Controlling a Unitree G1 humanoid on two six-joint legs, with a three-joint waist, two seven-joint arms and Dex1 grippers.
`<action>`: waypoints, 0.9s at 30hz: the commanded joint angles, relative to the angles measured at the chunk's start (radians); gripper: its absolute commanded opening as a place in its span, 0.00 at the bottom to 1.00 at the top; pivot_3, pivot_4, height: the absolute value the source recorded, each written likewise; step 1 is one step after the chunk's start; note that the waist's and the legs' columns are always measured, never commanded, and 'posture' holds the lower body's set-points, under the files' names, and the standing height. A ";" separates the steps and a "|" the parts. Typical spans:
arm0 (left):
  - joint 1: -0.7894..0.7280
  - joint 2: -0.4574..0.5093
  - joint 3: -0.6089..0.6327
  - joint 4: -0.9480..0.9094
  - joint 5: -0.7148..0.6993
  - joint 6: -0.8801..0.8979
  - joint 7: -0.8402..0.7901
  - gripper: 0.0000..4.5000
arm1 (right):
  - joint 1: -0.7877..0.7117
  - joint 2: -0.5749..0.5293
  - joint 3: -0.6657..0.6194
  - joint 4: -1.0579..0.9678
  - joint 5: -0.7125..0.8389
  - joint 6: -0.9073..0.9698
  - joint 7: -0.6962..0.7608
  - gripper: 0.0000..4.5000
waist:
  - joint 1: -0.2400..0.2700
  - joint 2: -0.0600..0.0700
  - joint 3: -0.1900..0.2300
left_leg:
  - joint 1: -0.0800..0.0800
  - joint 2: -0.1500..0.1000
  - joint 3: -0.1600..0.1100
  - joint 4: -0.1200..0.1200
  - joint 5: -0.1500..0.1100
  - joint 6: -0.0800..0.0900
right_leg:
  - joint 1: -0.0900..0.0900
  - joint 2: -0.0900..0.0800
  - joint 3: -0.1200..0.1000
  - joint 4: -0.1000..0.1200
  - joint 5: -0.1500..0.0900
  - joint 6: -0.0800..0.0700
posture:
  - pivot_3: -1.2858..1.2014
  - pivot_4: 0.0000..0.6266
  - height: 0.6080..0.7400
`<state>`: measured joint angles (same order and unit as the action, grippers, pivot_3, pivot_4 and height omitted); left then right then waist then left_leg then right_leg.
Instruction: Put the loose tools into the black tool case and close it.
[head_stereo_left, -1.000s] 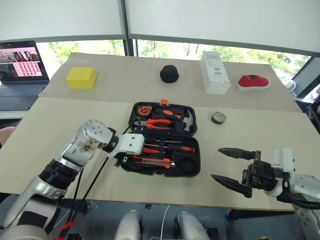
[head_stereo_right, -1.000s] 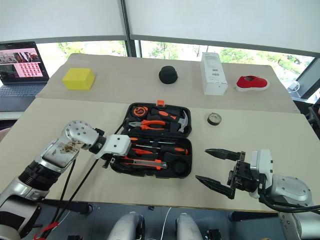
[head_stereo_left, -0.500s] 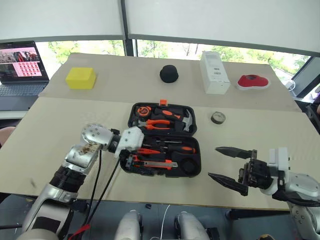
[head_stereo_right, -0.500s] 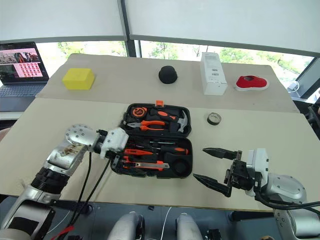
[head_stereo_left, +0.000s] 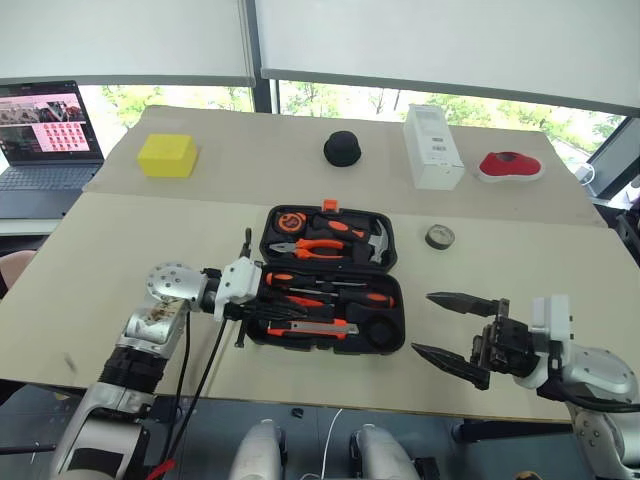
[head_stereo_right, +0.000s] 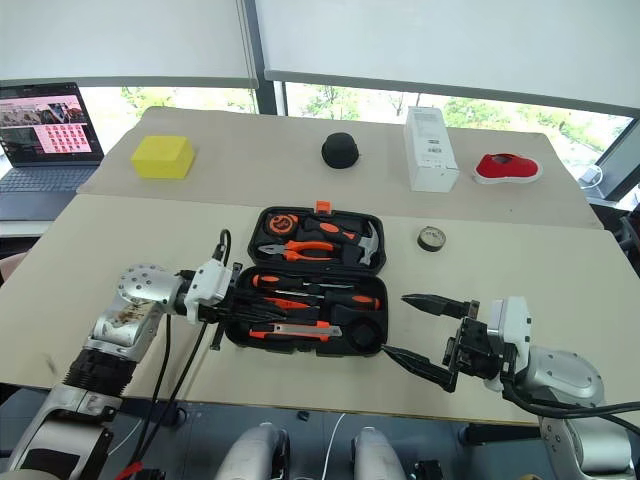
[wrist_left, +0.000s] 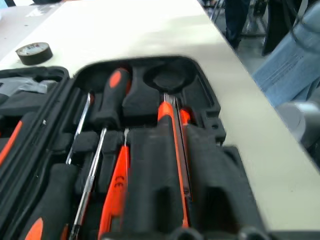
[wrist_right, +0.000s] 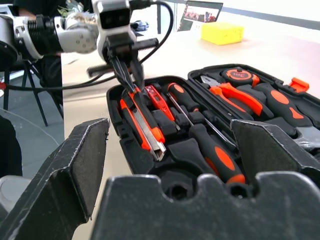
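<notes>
The tape roll (head_stereo_left: 439, 236) lies loose on the counter (head_stereo_left: 120, 260) just right of the open case (head_stereo_left: 330, 280), nearer the spread right hand (head_stereo_left: 448, 325) than the left hand (wrist_right: 129, 75), pressed together over the knife (wrist_right: 144, 121)

The open black tool case (wrist_left: 150, 145) lies on the pale desk (wrist_left: 140, 30), its moulded slots seen lengthwise. An orange-and-black screwdriver (wrist_left: 107, 102) sits in one slot beside a thin steel shaft (wrist_left: 90, 185), with a small orange tester screwdriver (wrist_left: 116, 185) next to them and an orange utility knife (wrist_left: 172, 145) along the middle. A small dark tape roll (wrist_left: 34, 52) rests on the desk close beside the case, and blue fabric (wrist_left: 295, 55) shows past the desk edge.
</notes>
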<state>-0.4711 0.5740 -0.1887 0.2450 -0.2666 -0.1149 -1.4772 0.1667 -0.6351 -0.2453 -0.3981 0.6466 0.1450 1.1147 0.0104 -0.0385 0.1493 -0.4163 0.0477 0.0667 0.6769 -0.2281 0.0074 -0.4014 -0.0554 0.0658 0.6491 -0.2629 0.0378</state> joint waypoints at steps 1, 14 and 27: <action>0.003 -0.013 -0.038 0.038 0.083 -0.058 0.053 0.02 | 0.006 0.005 -0.007 -0.026 0.005 -0.019 -0.008 1.00 | 0.001 0.000 0.000 | 0.000 0.000 0.000 0.000 0.000 0.000 | 0.000 0.000 0.000 0.000 0.000 0.000 | 0.52 0.24 1.00; 0.057 0.023 -0.185 -0.104 0.169 0.280 0.084 0.02 | 0.015 0.004 0.000 -0.042 0.010 -0.011 -0.031 1.00 | 0.001 0.008 -0.008 | 0.012 0.000 0.000 0.000 0.000 0.001 | 0.013 -0.002 -0.001 -0.002 0.000 0.001 | 0.52 0.24 1.00; 0.127 -0.036 0.153 -0.194 -0.112 0.244 0.232 0.33 | 0.072 0.014 -0.131 0.028 0.027 -0.033 -0.091 1.00 | -0.002 0.012 -0.012 | 0.009 0.000 -0.001 -0.001 -0.001 0.001 | 0.010 -0.001 0.000 -0.002 -0.001 0.000 | 0.52 0.24 1.00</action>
<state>-0.3457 0.5384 -0.1360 0.0984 -0.3070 0.1495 -1.2851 0.2411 -0.6339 -0.3013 -0.3916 0.6505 0.1417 1.0533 0.0079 -0.0266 0.1375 -0.4073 0.0479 0.0656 0.6763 -0.2286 0.0086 -0.3916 -0.0565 0.0654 0.6470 -0.2639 0.0383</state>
